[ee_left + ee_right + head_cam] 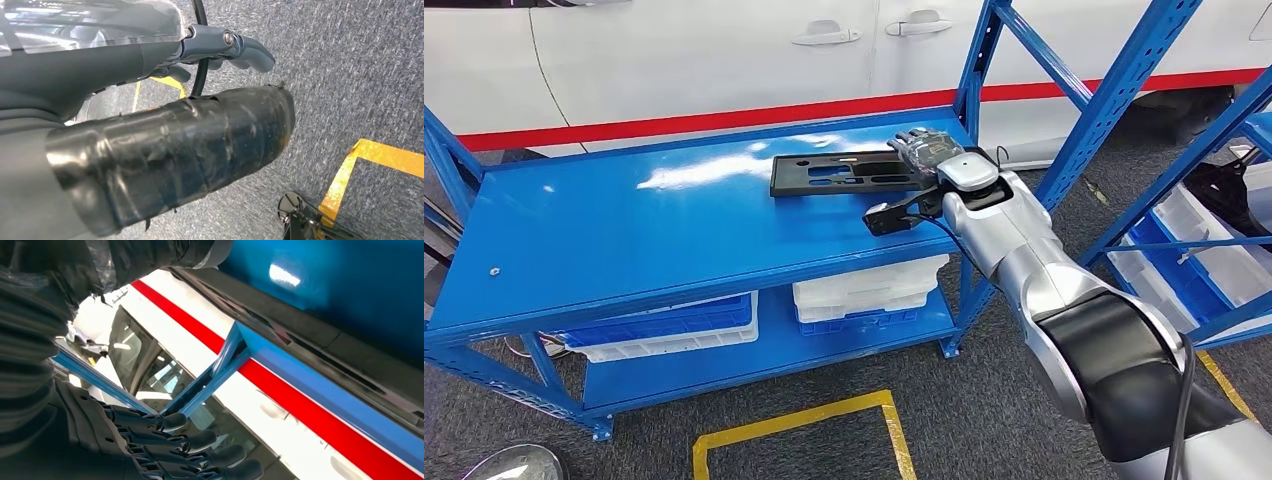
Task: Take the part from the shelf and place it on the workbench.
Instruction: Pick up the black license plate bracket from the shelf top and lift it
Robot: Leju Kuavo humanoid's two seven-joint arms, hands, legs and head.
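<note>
Nearest in head view: yellow floor tape (804,420) on grey carpet, in front of the blue shelf (624,240). Right arm (1064,300) reaches up from lower right over the shelf's top deck. Lower shelf level holds a blue bin (664,322) stacked on a white tray, and white trays (864,285) near the right post.

Right hand (924,150) is at the right end of the black flat part (844,172), fingers extended over that end. Right wrist view shows the dark fingers (200,440) straight and spread, nothing between them, so the hand reads as released; actual contact with the part can't be told. The part lies flat on the top deck, toward the back right, long side running left-right, cutouts visible.

Behind the shelf: white car body (724,50) with red stripe (724,118) and door handles.

Left hand (220,47) hangs over the carpet, fingers extended, whether holding anything can't be told.
</note>
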